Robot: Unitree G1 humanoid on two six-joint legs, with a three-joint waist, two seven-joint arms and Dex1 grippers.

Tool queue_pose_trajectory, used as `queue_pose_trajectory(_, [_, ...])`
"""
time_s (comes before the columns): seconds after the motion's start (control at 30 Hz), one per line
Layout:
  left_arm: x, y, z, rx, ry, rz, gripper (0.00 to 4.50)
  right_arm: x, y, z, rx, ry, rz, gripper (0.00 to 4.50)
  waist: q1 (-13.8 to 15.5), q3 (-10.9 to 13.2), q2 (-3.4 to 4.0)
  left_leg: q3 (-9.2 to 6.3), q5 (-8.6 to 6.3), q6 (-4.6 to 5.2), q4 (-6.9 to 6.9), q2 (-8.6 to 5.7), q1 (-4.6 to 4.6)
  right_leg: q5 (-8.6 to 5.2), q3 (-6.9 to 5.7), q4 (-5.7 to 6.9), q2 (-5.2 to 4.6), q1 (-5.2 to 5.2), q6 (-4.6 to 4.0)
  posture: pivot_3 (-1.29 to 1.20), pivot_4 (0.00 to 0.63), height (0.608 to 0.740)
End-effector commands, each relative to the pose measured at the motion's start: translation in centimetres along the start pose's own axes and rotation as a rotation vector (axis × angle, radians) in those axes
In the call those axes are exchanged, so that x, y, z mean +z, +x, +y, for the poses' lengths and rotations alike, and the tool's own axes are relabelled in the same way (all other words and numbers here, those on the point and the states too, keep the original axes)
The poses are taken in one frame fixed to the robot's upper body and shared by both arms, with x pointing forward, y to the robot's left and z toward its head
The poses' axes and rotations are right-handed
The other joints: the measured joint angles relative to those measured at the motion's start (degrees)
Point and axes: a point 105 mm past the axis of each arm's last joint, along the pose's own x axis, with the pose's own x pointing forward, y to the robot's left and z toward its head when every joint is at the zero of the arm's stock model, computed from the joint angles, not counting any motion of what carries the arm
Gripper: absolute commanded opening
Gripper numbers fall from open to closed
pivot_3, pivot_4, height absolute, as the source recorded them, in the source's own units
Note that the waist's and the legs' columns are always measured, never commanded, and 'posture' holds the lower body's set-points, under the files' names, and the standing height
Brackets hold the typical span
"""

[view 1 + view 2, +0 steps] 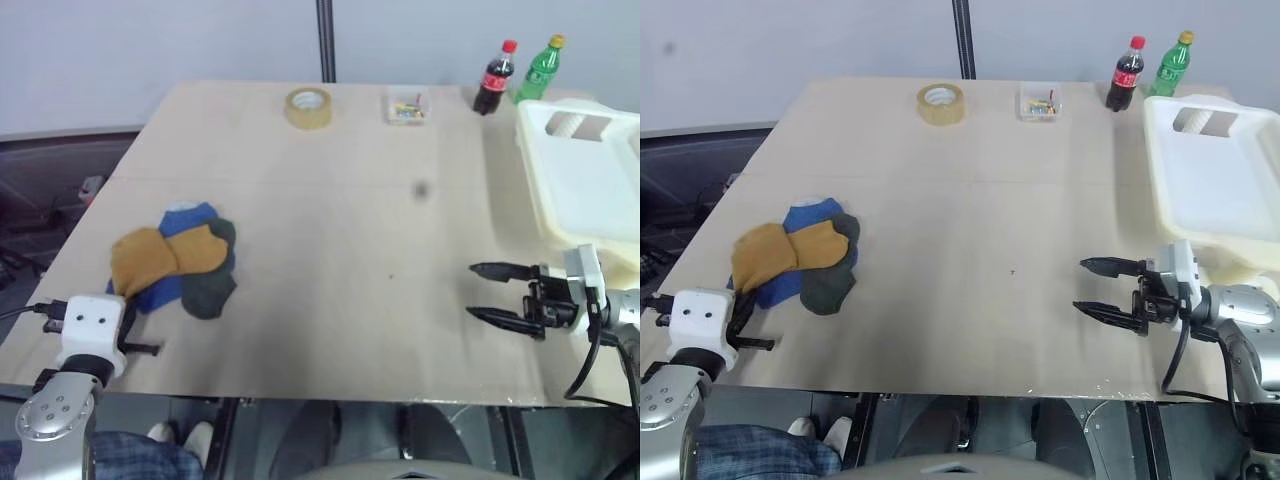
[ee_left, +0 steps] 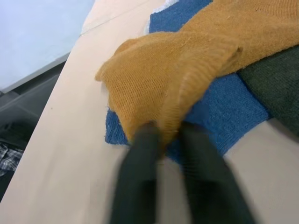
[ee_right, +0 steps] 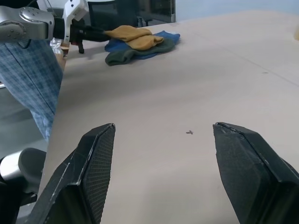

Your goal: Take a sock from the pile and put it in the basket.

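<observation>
The pile [image 1: 185,262] of blue, dark grey and mustard-yellow socks lies at the table's front left. My left gripper [image 2: 163,133] sits at the pile's near edge, shut on a fold of the mustard-yellow sock [image 2: 187,70]; it also shows beside the pile as left gripper [image 3: 93,33]. The cream-white basket [image 1: 535,160] stands at the table's right edge with nothing in it. In front of the basket, my right gripper [image 1: 472,291] hovers over bare table, open, pointing left toward the middle, nothing between its fingers [image 3: 93,163].
Along the far edge stand a tape roll [image 1: 308,108], a small clear box of coloured bits [image 1: 407,106], a cola bottle [image 1: 494,78] and a green bottle [image 1: 538,68]. A person's plaid trouser leg [image 1: 130,455] is by the front left corner.
</observation>
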Motion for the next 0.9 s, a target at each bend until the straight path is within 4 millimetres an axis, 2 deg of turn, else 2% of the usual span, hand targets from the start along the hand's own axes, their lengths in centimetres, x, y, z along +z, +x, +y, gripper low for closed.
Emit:
queue_pose_trajectory(0.03, [1.5, 0.0, -0.4, -0.025, 0.011, -0.055, 0.13, 0.9, -0.3, 0.0, -0.013, -0.047, -0.018, 3.47, 0.0, 0.0, 0.0, 0.0, 0.0, 0.0, 0.0, 0.0, 0.0, 0.0, 0.0, 0.0, 0.0, 0.0, 0.0, 0.0, 0.15, 0.738])
queue_pose_trajectory(0.23, [5.1, 0.4, -3.3, -0.159, -0.163, -0.153, 0.13, 0.9, -0.1, 0.0, -0.012, -0.048, -0.019, 3.47, 0.12, 0.0, -0.01, -0.01, 0.0, 0.0, 0.01, -0.01, -0.02, 0.0, -0.03, 0.0, -0.02, 0.01, 0.0, 0.0, 0.15, 0.738])
queue_pose_trajectory(0.33, [8.2, 1.0, -5.0, -0.223, -0.269, -0.216, 0.13, 0.9, 0.0, 0.0, -0.013, -0.048, -0.02, 3.47, 0.06, 0.0, -0.01, -0.02, 0.0, 0.0, 0.02, -0.01, -0.01, 0.01, -0.04, 0.01, 0.0, 0.01, 0.01, 0.0, 0.15, 0.738])
queue_pose_trajectory(0.43, [10.8, 1.1, -8.1, -0.353, -0.359, -0.236, 0.13, 0.8, 0.0, -0.1, -0.015, -0.053, -0.018, 3.47, 0.03, -0.01, -0.02, -0.06, 0.01, 0.0, 0.1, -0.02, -0.01, 0.01, -0.14, 0.12, 0.04, 0.01, 0.01, 0.0, 0.15, 0.738])
queue_pose_trajectory(0.53, [11.9, 0.9, -10.7, -0.459, -0.372, -0.22, 0.13, 1.0, 0.2, -0.2, -0.019, -0.056, -0.026, 3.47, -0.3, -0.01, -0.01, 0.1, 0.01, 0.0, 0.11, -0.07, 0.04, 0.01, -0.15, 0.28, 0.07, -0.02, 0.03, 0.0, 0.15, 0.738])
queue_pose_trajectory(0.67, [13.4, 0.6, -16.5, -0.671, -0.416, -0.19, 0.13, 1.0, 0.3, -0.3, -0.033, -0.065, -0.032, 3.47, 0.07, 0.0, -0.02, 0.06, 0.02, -0.01, 0.15, -0.08, 0.12, 0.0, -0.21, 0.53, 0.25, -0.03, 0.02, 0.0, 0.15, 0.738])
queue_pose_trajectory(0.9, [14.7, 0.1, -22.6, -0.868, -0.474, -0.132, 0.13, 1.3, 0.0, -0.3, -0.071, -0.087, -0.034, 3.47, -0.3, 0.01, -0.03, 0.02, 0.03, -0.01, 0.28, -0.14, 0.13, 0.0, -0.24, 0.65, 0.3, 0.0, 0.03, 0.0, 0.15, 0.738])
